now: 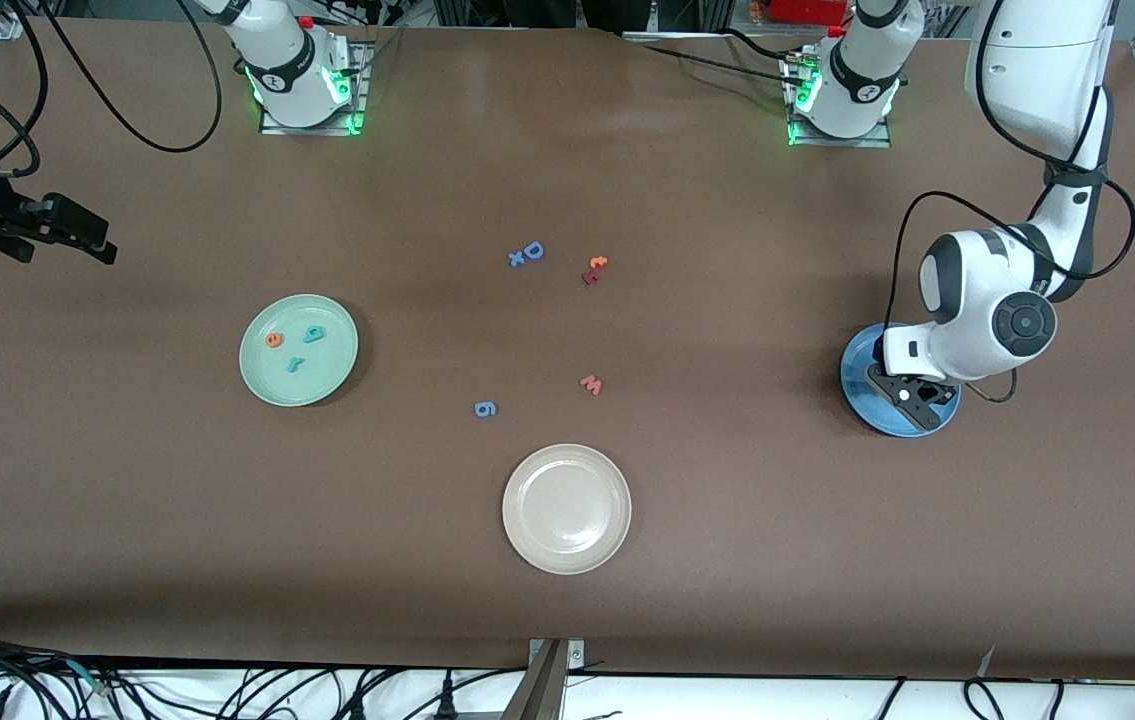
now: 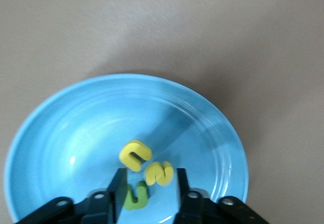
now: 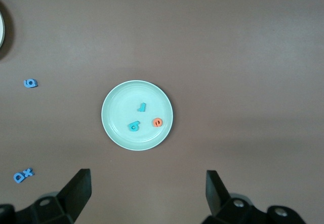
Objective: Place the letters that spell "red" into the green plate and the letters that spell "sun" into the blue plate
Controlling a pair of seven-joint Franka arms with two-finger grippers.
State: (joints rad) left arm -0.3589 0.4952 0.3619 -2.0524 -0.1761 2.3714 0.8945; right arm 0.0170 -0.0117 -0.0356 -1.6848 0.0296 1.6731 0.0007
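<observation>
Hovering low over the round blue plate (image 2: 61,133), the left gripper (image 2: 149,188) stands parted around the tiny, feather-light green foam "n" (image 2: 136,196), best pinched by its edges; the right gripper (image 3: 147,193) waits, spread wide.

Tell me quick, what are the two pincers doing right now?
Left pincer: open over the blue plate, around the green n, not gripping it.
Right pincer: open, holding nothing, waiting.

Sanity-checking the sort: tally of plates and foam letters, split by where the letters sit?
Plates: 3 (green plate, blue plate, beige plate)
Letters in the green plate: 3 (e, d, r)
Letters in the blue plate: 3 (u, s, n)
Loose letters, outside any plate: 6 (D, x, orange letter, red letter, w, g)
Total: 15
</observation>
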